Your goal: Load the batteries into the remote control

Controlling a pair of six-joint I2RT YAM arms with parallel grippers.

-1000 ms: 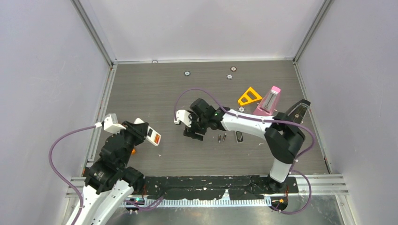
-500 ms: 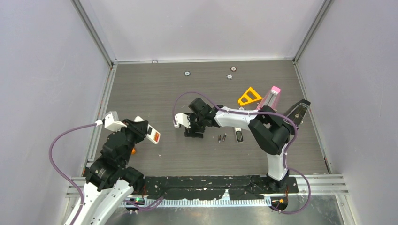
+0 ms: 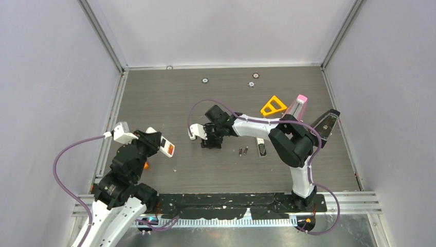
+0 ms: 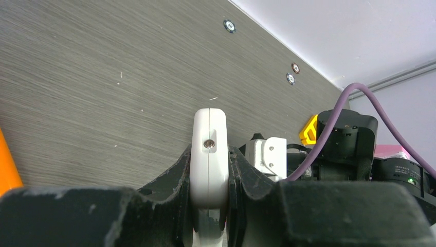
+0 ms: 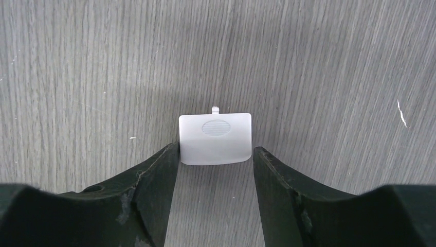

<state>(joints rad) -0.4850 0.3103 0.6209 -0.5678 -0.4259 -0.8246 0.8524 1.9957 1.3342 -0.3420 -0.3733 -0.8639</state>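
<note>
One grey worktop (image 3: pixel 169 98) carries two arms. The left arm, folded at the lower left of the top view, holds its pincer (image 4: pixel 209 154) above the surface. Its fingers are clamped on the single white remote control (image 3: pixel 165 148), which the wrist view shows edge-on and upright. The right arm reaches from the lower right to frame centre with its elbow bent. Its pincer (image 5: pixel 216 150) points down, fingers still open and closing towards both side edges of one white battery cover (image 5: pixel 216 136) lying flat on the worktop. One orange triangle (image 3: pixel 273 106) lies upper right of centre. Two dark batteries (image 3: pixel 240 151) lie side by side just right of the right pincer, not touching it.
</note>
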